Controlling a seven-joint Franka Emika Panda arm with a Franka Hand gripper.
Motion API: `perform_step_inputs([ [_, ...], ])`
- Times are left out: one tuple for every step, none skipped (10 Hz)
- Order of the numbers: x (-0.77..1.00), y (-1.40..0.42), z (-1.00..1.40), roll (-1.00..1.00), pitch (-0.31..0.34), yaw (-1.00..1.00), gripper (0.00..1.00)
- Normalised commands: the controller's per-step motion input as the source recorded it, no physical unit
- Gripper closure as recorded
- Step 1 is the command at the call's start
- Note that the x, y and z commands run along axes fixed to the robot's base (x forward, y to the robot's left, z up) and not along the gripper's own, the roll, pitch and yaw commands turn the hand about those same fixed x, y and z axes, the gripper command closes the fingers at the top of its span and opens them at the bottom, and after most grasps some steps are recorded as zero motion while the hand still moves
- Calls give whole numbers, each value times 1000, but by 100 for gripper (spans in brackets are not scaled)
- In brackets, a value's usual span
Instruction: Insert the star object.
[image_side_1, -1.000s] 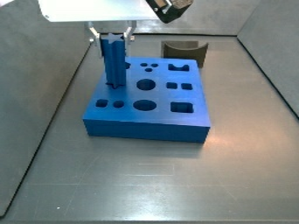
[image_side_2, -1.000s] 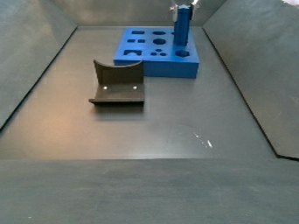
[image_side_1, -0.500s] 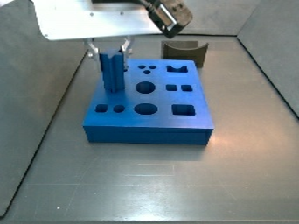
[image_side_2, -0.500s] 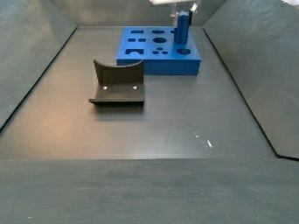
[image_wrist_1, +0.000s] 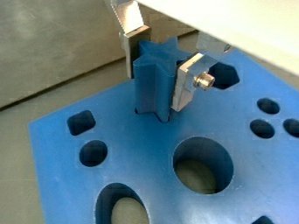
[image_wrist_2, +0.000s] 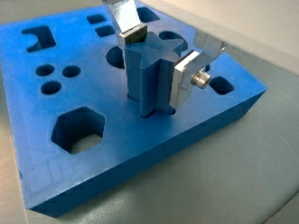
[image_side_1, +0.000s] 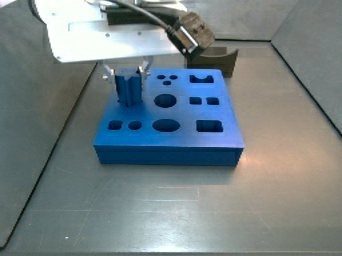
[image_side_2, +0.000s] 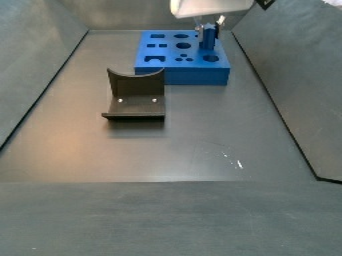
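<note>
The star object (image_wrist_1: 149, 87) is a slim blue peg with a star-shaped top. It stands upright, its lower end in a hole near the middle of one edge of the blue block (image_wrist_1: 140, 179). My gripper (image_wrist_1: 160, 68) is shut on its upper part, one silver finger (image_wrist_1: 188, 80) on each side. Both wrist views show this, with the peg (image_wrist_2: 146, 83), the gripper (image_wrist_2: 160, 63) and the block (image_wrist_2: 70, 188). In the side views the peg (image_side_1: 128, 90) (image_side_2: 210, 40) sticks up a good way from the block (image_side_1: 174, 140) (image_side_2: 181, 72) under the gripper (image_side_1: 128, 74) (image_side_2: 210, 26).
A dark grey curved piece shows in both side views (image_side_1: 214, 60) (image_side_2: 134, 97), apart from the block. The block has several other shaped holes, round (image_wrist_1: 201, 166) and hexagonal (image_wrist_2: 73, 131). Grey walls ring the floor (image_side_2: 201, 150).
My gripper has come down with the star object. The peg has sunk deeper into its hole, so less of it stands above the block.
</note>
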Motion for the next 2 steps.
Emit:
perform_step_inputs([
  [-6,0,0,-7,-4,0,100],
  [0,0,0,0,0,0,100],
])
